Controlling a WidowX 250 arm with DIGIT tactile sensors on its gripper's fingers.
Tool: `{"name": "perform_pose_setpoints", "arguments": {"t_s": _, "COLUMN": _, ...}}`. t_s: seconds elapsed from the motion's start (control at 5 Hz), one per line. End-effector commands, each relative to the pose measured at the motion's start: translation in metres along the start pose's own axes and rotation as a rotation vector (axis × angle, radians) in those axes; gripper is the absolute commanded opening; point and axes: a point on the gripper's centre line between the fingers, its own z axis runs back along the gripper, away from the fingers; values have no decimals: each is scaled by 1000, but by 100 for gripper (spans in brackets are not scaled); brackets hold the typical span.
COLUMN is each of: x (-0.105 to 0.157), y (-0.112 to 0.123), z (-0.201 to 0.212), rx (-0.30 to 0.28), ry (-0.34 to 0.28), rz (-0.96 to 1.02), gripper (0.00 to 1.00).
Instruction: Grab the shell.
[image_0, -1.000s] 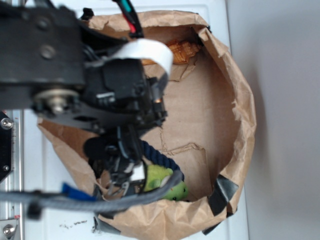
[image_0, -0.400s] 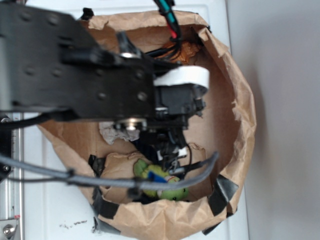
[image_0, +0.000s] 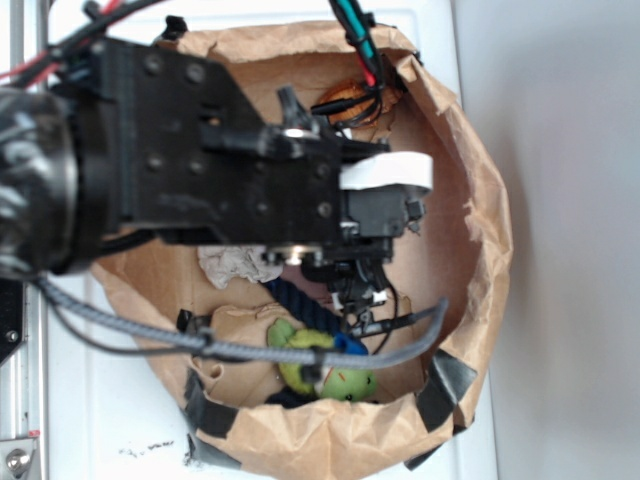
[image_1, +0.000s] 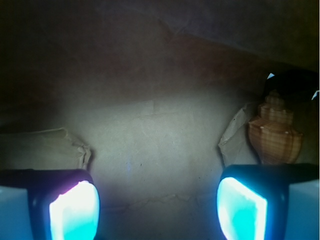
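From above, the black arm (image_0: 200, 170) is reaching in from the left over a brown paper bag (image_0: 480, 230) that is sitting on a white surface (image_0: 110, 420). A crumpled white paper wad (image_0: 232, 266) is lying on the bag's floor just below the arm. Further toward the lower rim, a green plush (image_0: 335, 375) is resting beside a dark blue rope (image_0: 305, 305), with a grey cable (image_0: 150, 335) crossing over it. The pincer (image_0: 358, 300) is hanging inside the bag, pointing down near the middle of the floor. The shell (image_0: 350, 100) is lying at the top of the bag, close to the far wall and partly hidden behind wires.

In the wrist view, the pincer (image_1: 157, 207) is standing apart, its two glowing pads (image_1: 75, 212) at the lower corners with bare paper floor between them. The shell (image_1: 275, 132) is sitting just beyond the right pad, whorled end up, outside the gap.
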Motion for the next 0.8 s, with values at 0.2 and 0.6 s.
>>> {"name": "perform_pose_setpoints", "arguments": {"t_s": 0.2, "x": 29, "y": 36, "z": 22, "rx": 147, "ry": -41, "rz": 212, "gripper": 100}}
{"name": "perform_pose_setpoints", "arguments": {"t_s": 0.6, "x": 26, "y": 54, "z": 7, "rx": 275, "ry": -39, "rz": 280, "gripper": 100}}
